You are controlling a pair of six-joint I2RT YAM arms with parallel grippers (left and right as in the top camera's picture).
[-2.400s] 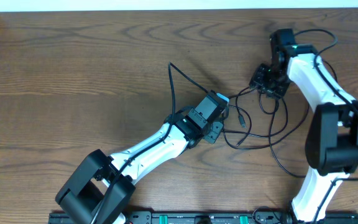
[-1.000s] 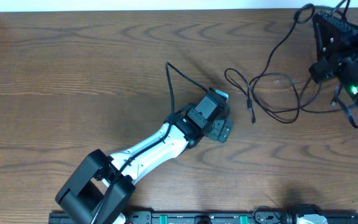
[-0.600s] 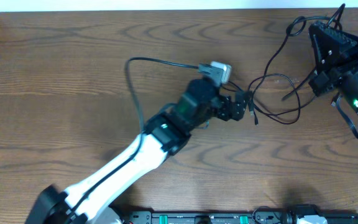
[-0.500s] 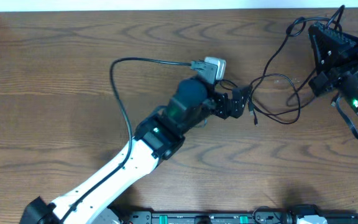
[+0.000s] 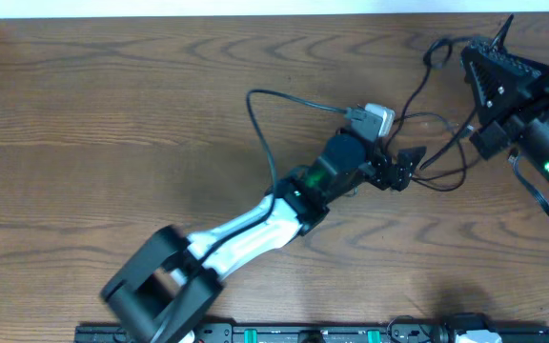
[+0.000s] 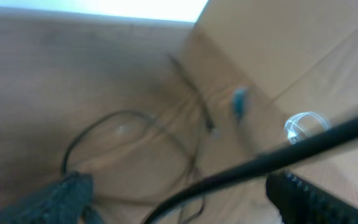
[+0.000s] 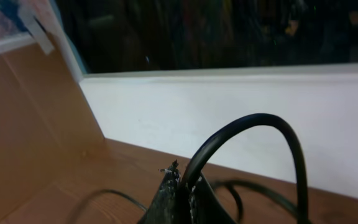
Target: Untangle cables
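Note:
Thin black cables (image 5: 438,173) lie in loose loops on the wooden table (image 5: 112,114) at the right. One strand rises from them to my right gripper (image 5: 473,65), which is lifted near the back right. The right wrist view shows that gripper (image 7: 186,194) shut on a black cable (image 7: 253,119) that arches up from its tips. My left gripper (image 5: 403,170) is open at the left edge of the loops. The left wrist view is blurred. In it a black cable (image 6: 272,163) crosses between the wide-apart fingers (image 6: 64,199), over thin cable loops (image 6: 129,118) on the table.
A cardboard wall (image 6: 291,62) stands to the right of the cables, with a small blue thing (image 6: 239,102) at its foot. The left arm's own thick wire (image 5: 260,114) loops over the table's middle. A black rail (image 5: 303,333) lines the front edge.
My left arm has swung out and to the right, bringing its open gripper up to the cable loops. The right gripper has shut on its cable and risen.

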